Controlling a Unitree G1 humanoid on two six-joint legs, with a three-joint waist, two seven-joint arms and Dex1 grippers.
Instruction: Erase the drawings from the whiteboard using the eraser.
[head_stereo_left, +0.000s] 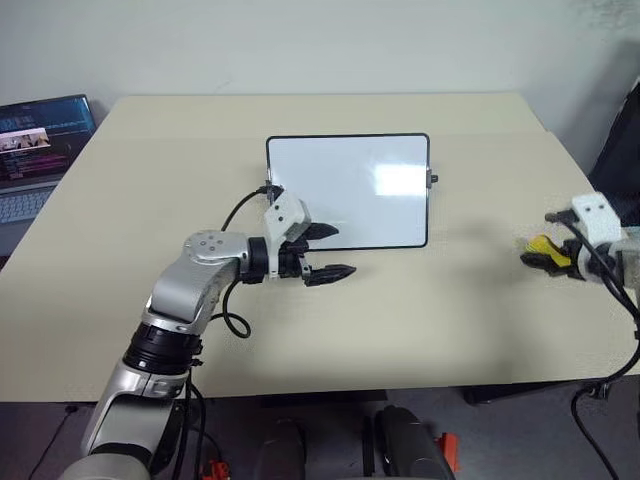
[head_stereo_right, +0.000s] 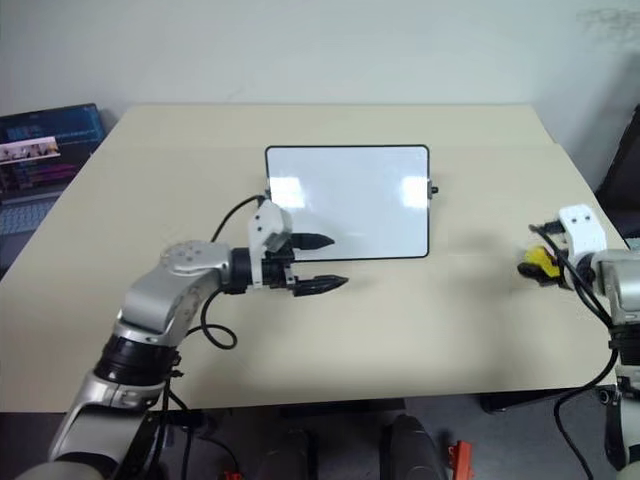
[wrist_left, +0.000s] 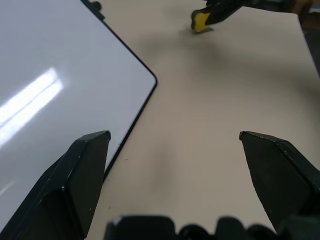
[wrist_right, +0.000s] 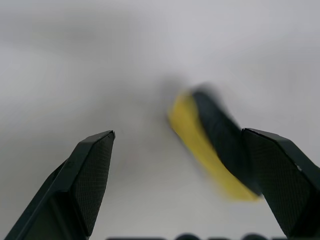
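Right wrist view: right gripper (wrist_right: 177, 145) fingers spread, eraser (wrist_right: 210, 145) between.

Eraser (wrist_right: 210, 145) blurred in the right wrist view, its lower end behind a finger (wrist_right: 285, 175). Laptop (head_stereo_left: 40, 150), at nine o'clock off the bench (head_stereo_left: 400, 330), cut by the frame edge; screen content illegible.

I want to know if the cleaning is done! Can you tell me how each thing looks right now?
Whiteboard: standing on the table, wiped clean, no drawings visible.
Eraser: yellow, on the table by the right hand, let go.
Right hand: open, fingers around the eraser.
Left hand: open, holding nothing, at the whiteboard's near corner.
Laptop: open, screen lit.
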